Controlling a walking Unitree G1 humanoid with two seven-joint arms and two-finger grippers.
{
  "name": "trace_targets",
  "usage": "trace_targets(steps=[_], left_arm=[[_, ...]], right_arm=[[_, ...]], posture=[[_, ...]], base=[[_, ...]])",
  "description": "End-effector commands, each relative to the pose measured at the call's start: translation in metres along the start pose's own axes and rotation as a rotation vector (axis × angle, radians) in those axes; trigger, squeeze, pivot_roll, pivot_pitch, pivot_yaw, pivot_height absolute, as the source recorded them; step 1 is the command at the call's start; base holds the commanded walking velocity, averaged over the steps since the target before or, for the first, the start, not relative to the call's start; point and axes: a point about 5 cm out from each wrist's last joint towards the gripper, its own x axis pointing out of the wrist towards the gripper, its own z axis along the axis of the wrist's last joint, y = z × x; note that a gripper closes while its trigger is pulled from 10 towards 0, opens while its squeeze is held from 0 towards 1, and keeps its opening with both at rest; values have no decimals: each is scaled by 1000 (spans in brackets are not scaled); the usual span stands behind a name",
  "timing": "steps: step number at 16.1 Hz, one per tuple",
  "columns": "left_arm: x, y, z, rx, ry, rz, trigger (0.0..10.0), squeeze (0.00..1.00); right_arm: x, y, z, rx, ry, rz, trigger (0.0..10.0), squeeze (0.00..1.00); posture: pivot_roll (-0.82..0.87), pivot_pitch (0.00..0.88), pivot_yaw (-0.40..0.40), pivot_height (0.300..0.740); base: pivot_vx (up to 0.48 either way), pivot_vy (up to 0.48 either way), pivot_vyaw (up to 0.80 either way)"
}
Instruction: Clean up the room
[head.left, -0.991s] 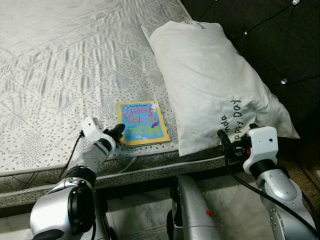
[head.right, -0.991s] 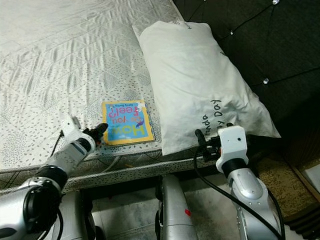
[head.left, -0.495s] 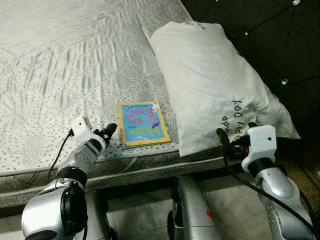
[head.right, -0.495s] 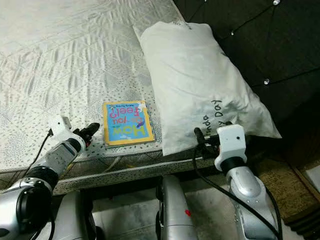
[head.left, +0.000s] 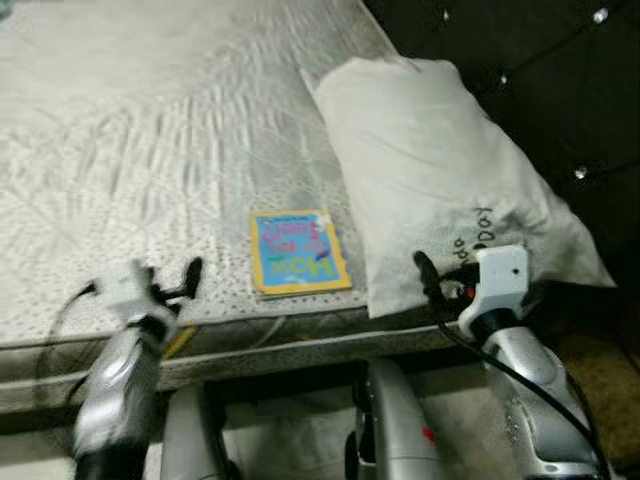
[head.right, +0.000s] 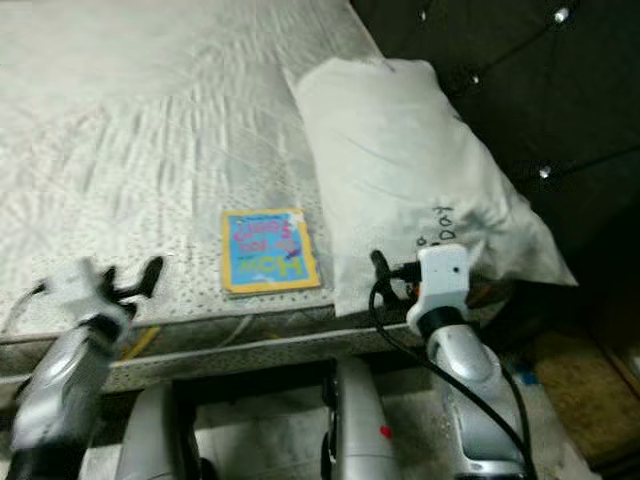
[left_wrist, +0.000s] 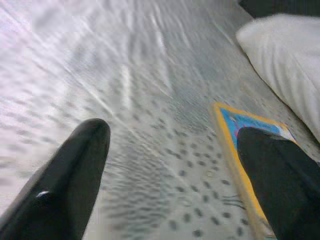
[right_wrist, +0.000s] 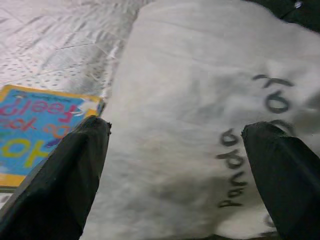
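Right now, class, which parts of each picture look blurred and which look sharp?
Left eye view: the left end effector and its silver arm smear with motion blur, while the blue, yellow-edged picture book reads fairly clearly. Left wrist view: the quilted white mattress is streaked. Right wrist view: the white printed pillow is soft.

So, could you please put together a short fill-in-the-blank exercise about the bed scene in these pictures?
1. The colourful book lies flat on the ______, near its front edge.
2. On the robot's right side of the book lies a white ______ with dark lettering.
3. The right gripper points at the pillow with its fingers ______.
4. The left gripper hovers over the mattress on the robot's ______ side of the book.

Missing words: mattress; pillow; open; left
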Motion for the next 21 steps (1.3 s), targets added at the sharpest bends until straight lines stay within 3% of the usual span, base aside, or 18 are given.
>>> trace_targets(steps=[1, 5, 7, 8, 9, 10, 21], left_arm=[[-9, 0, 11, 32, -51, 17, 10000, 1000], [-48, -6, 14, 100, -93, 41, 10000, 1000], [-51, -14, 8, 89, -71, 42, 10000, 1000], [-49, -17, 6, 83, -64, 42, 10000, 859], [-47, -19, 6, 81, -64, 33, 10000, 306], [-46, -20, 7, 83, -62, 32, 10000, 0], [-34, -21, 12, 77, -73, 34, 10000, 0]], right_arm=[[0, -3, -2, 13, 6, -14, 10000, 0], [2, -4, -5, 46, 3, -29, 10000, 0], [5, -3, -6, 70, 2, -29, 10000, 0], [9, 0, -3, 84, -16, -20, 10000, 0], [12, 0, -1, 88, -25, -18, 10000, 0], [13, 0, 0, 87, -27, -19, 10000, 0], [24, -1, 1, 89, -48, -28, 10000, 0]], posture=[[-67, 59, -26, 534], [-39, 12, -21, 534], [-36, 0, -21, 534], [-37, 0, -20, 534], [-36, 0, -19, 538], [-35, 0, -18, 542], [-26, 0, -7, 671]], base=[[0, 0, 0], [0, 0, 0], [0, 0, 0], [0, 0, 0], [0, 0, 0], [0, 0, 0], [0, 0, 0]])
